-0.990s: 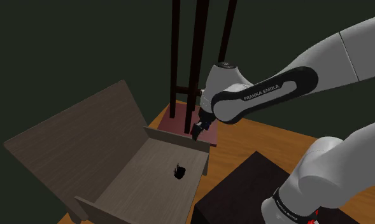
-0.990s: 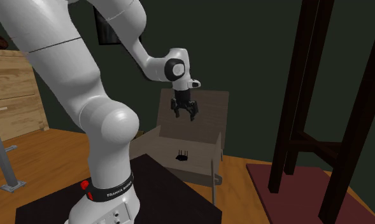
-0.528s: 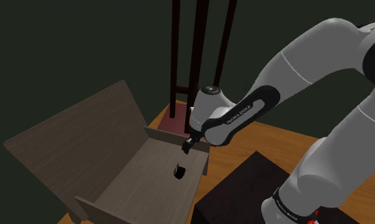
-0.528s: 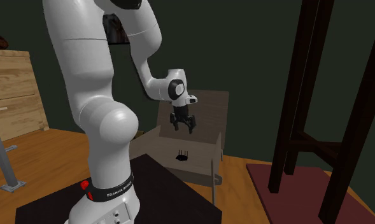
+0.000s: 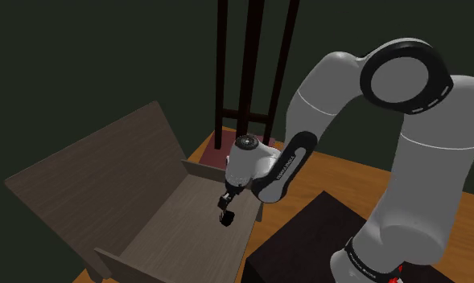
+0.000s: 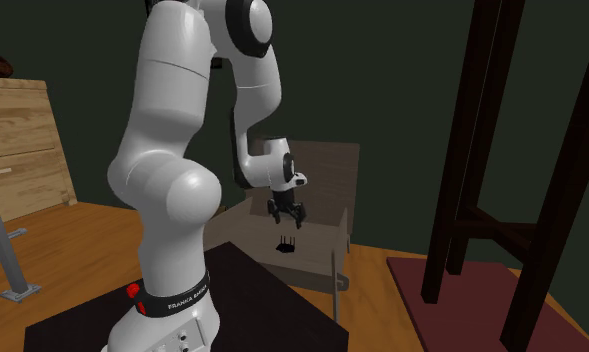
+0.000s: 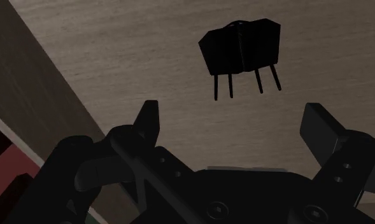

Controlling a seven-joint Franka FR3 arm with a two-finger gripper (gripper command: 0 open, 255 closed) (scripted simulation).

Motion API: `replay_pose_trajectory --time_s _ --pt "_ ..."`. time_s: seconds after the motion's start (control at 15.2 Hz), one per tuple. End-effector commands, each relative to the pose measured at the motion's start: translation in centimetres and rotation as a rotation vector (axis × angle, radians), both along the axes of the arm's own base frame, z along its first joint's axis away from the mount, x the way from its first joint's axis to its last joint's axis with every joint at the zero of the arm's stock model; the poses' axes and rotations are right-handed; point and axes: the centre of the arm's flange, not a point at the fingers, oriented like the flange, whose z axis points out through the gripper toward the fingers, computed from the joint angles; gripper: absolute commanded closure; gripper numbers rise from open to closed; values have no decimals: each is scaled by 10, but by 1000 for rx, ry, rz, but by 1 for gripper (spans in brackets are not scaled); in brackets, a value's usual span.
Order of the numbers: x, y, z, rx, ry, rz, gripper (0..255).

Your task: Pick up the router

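The black router (image 7: 242,48) sits on the wooden bench (image 5: 106,173) seat. The gripper (image 7: 237,121) hangs above, wide open, empty.

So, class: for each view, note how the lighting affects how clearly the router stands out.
Shoulder view: dim overall; the black router is a small dark blot on the brown bench. Second exterior view: the white arm is brightest, the router a thin silhouette. Wrist view: router and open jaws read as near-flat black against paler wood grain.
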Motion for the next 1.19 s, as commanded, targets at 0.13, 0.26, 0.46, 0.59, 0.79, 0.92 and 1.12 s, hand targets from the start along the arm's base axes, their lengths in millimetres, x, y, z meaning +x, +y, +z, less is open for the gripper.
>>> replay_pose_trajectory --time_s 0.13,0.26,0.46,0.59,0.79,0.92,1.12 --pt "9 18 -53 -16 -6 21 0" --pt "10 19 -63 -18 -6 23 0" --pt "10 19 -79 -18 -6 23 0" --pt "10 19 -89 -18 -6 23 0" --pt "10 19 -98 -18 -6 23 0" --pt "11 19 -97 -18 -6 23 255" --pt "11 19 -98 -18 -6 23 255"
